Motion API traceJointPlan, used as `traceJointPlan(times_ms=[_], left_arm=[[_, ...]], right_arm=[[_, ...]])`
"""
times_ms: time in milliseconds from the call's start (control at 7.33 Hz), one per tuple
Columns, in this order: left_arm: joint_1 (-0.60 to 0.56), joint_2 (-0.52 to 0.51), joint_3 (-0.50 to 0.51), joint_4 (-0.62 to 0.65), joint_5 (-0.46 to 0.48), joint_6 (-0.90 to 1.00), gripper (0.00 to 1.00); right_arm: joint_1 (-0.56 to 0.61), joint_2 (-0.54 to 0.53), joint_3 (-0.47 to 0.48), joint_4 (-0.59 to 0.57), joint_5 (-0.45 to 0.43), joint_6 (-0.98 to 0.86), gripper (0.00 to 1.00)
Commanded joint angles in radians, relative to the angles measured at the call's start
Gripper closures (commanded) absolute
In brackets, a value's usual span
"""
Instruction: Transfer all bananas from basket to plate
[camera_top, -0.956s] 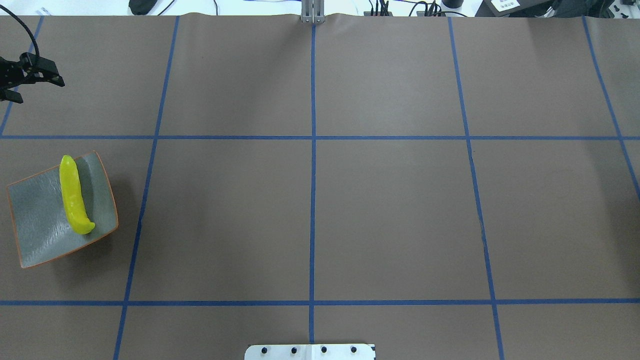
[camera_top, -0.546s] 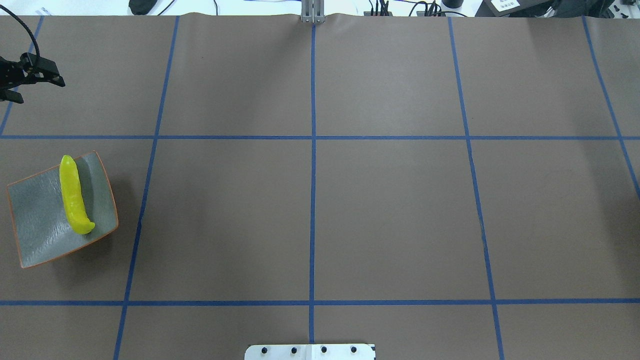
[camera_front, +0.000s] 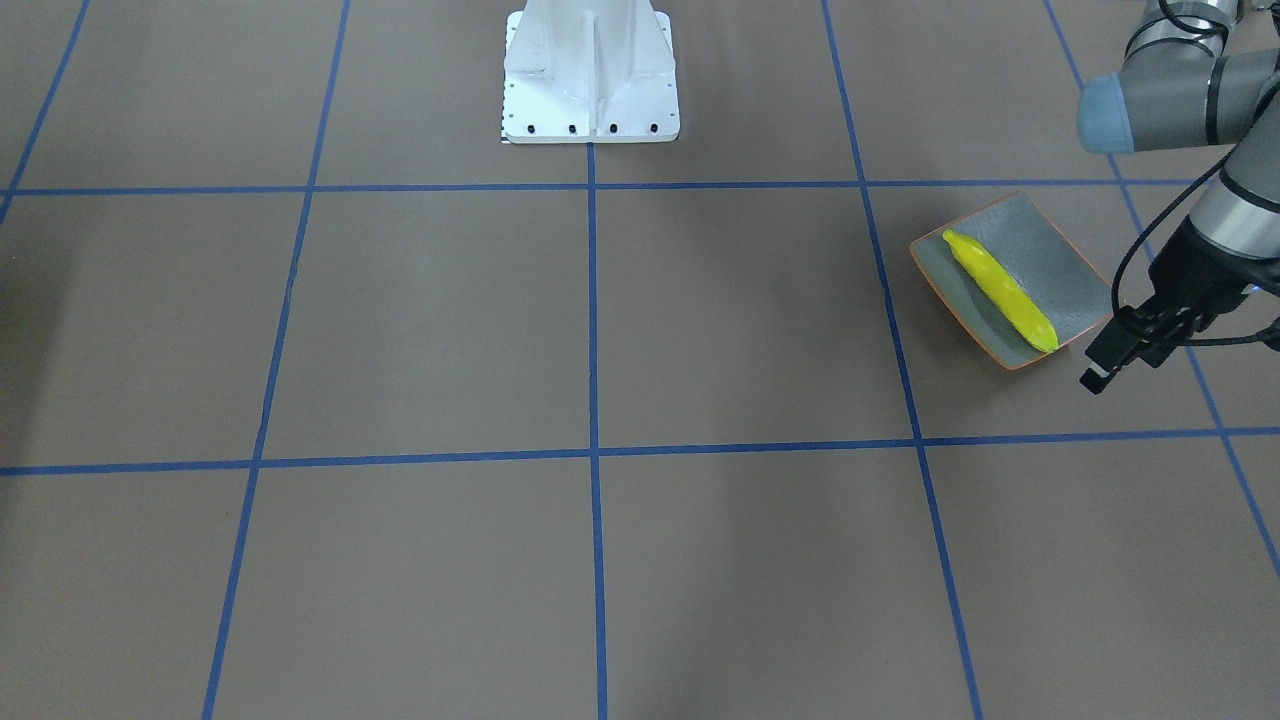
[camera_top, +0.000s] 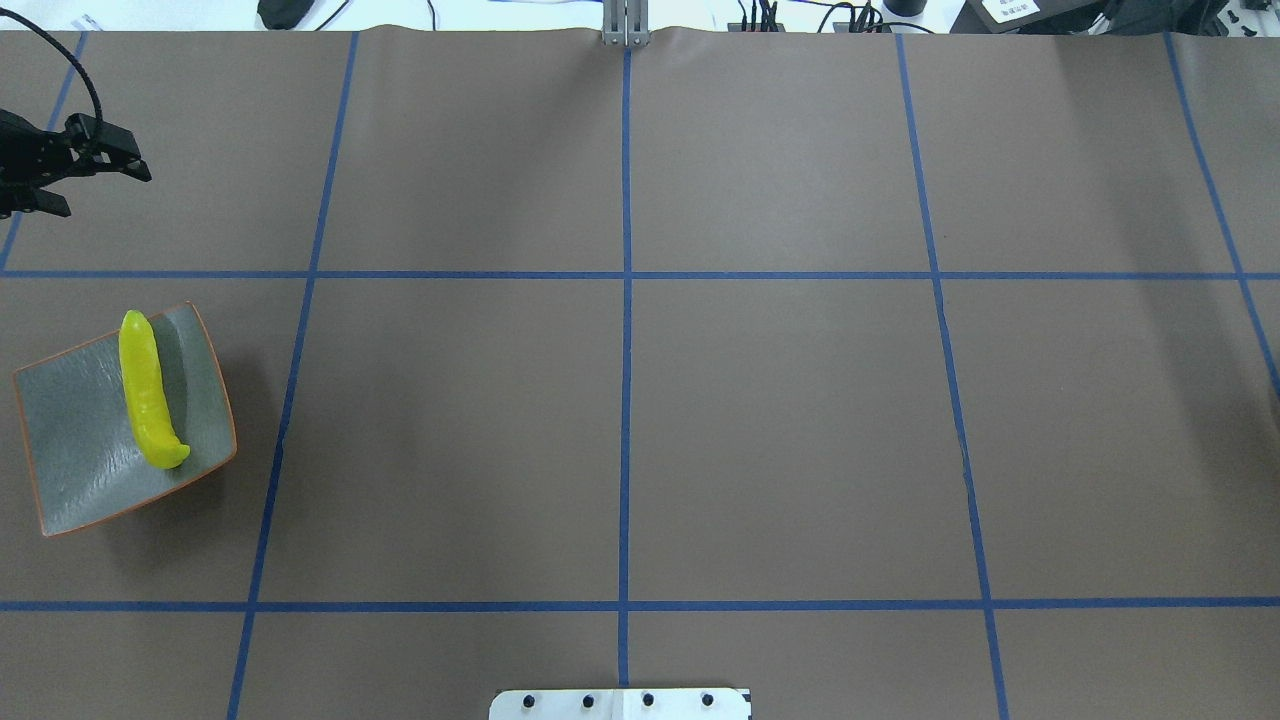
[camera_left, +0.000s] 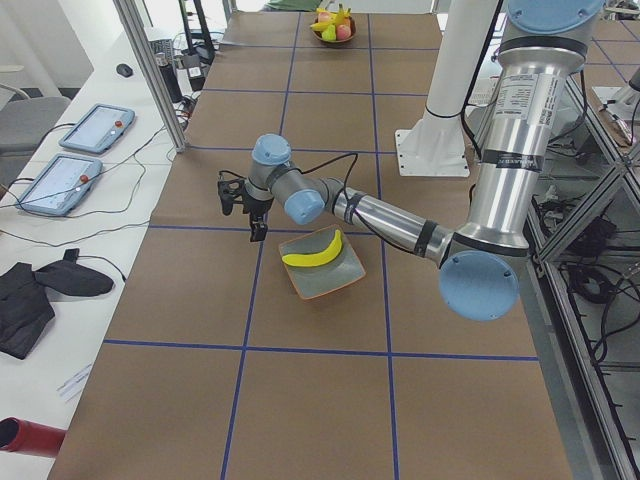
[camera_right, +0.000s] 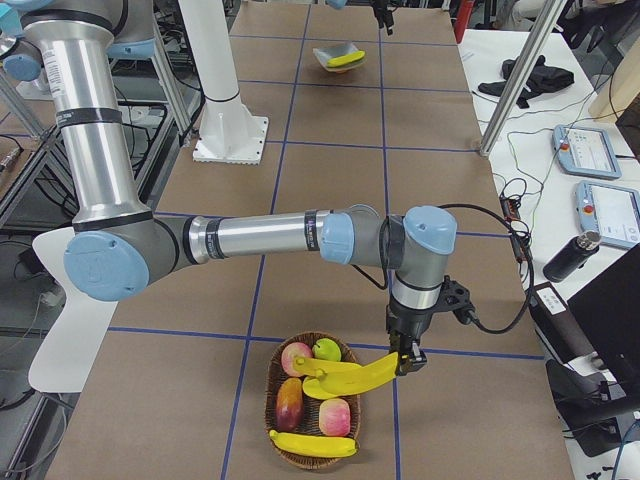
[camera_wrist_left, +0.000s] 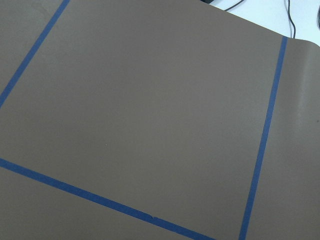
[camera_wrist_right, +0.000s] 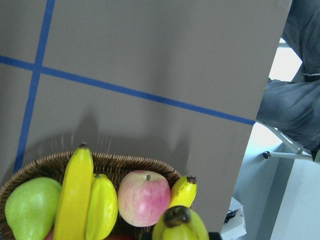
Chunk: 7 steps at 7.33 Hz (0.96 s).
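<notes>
The grey-green plate (camera_top: 70, 470) with an orange rim sits at the table's left edge and holds one yellow banana (camera_top: 145, 400). Both show in the front view too: the plate (camera_front: 1060, 260) and the banana (camera_front: 1000, 290). My left gripper (camera_top: 105, 192) is open and empty above the table beyond the plate; it also shows in the front view (camera_front: 1100, 362). The wicker basket (camera_right: 275, 400) holds several bananas (camera_right: 312, 443). My right gripper (camera_right: 405, 360) is at the end of one banana (camera_right: 350, 378) over the basket; it is shut on the banana and holds it.
The basket (camera_wrist_right: 125, 161) also holds a red apple (camera_wrist_right: 144, 197) and a green pear (camera_wrist_right: 30, 207). The white robot pedestal (camera_front: 590, 70) stands at the table's middle near edge. Blue tape lines grid the brown tabletop.
My left gripper has shifted slightly to the right in the overhead view. The plate and its banana have not moved.
</notes>
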Motion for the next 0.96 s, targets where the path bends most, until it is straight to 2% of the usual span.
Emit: traceJointPlan(times_ms=[0, 137, 273, 546, 819], left_arm=[[0.023, -0.060, 0.003, -0.001, 0.004, -0.032, 0.00], [0.023, -0.104, 0.005, -0.001, 0.001, -0.035, 0.00], [0.025, -0.147, 0.009, -0.004, 0.000, -0.036, 0.00], [0.095, -0.204, 0.013, -0.107, -0.003, -0.080, 0.00], [0.185, -0.320, 0.020, -0.128, -0.003, -0.162, 0.00]], right_arm=[[-0.138, 0.053, -0.006, 0.193, 0.121, 0.357, 1.00], [-0.201, 0.103, -0.003, 0.222, 0.172, 0.506, 1.00], [-0.247, 0.169, -0.008, 0.215, 0.289, 0.594, 1.00], [-0.345, 0.263, 0.008, 0.226, 0.474, 0.812, 1.00], [-0.454, 0.386, 0.027, 0.221, 0.554, 1.005, 1.00]])
